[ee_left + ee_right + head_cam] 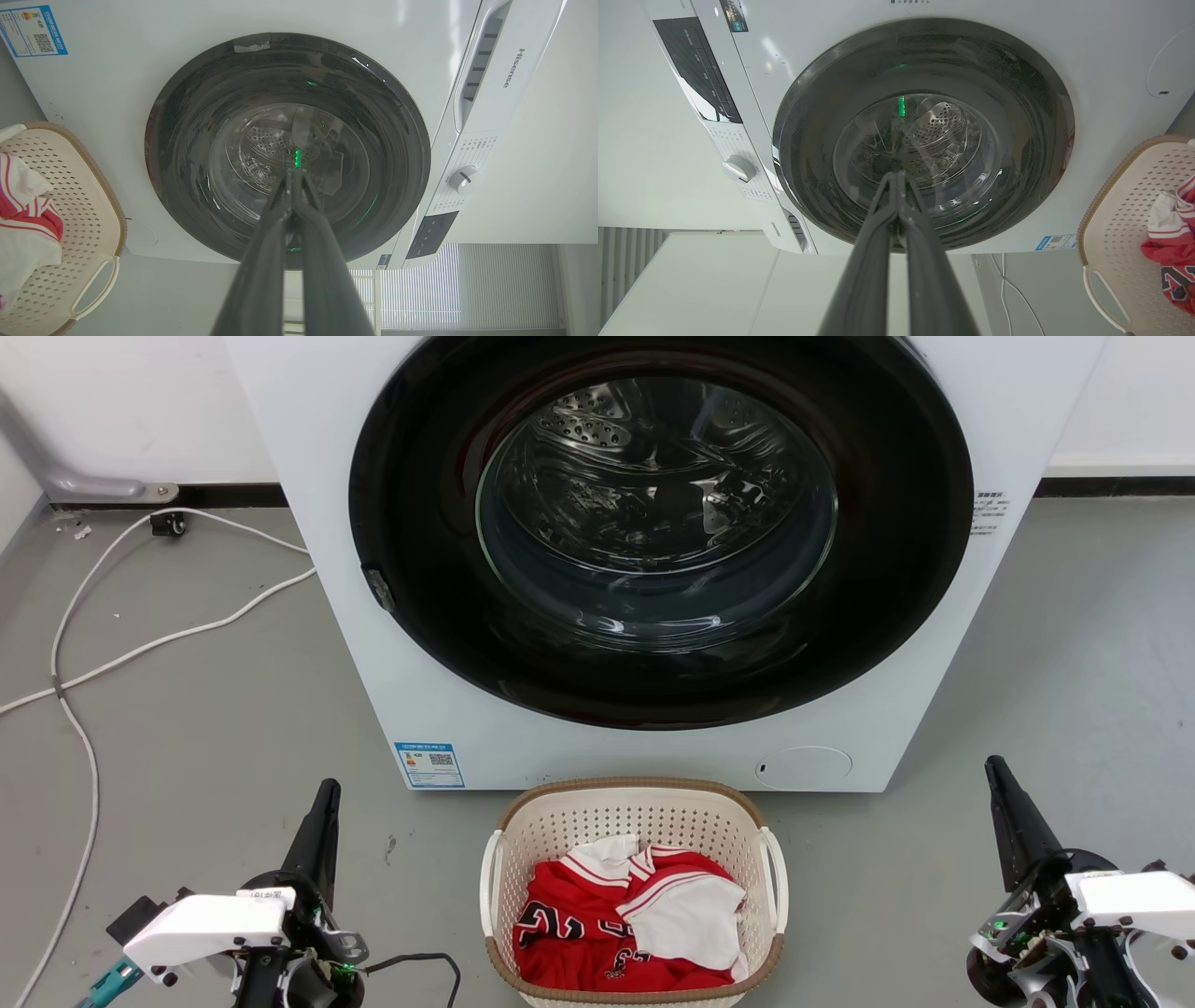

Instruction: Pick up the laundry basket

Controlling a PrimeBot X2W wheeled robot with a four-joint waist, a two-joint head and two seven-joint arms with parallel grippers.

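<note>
Directly in front of the front-loading washing machine, just below its round dark door, the laundry basket is sitting on the grey floor. Its far edge is lying close to the machine's white base, though whether the two are touching I cannot tell. The basket is a rounded rectangle of cream plastic with perforated walls. A brown woven-look rim is running round the top, and a white loop handle is standing out at each short side. A crumpled red and white jersey is filling its bottom.

Bare floor is lying open on both sides of the basket. The left tool is hovering off the machine's left front corner, well apart from the basket. The right tool is hovering off the right front corner, equally clear. Each tool is keeping its two long dark fingers pressed together at the tips, holding nothing, and is pointing towards the machine's glass door.

A white cable is trailing across the floor left of the machine.
</note>
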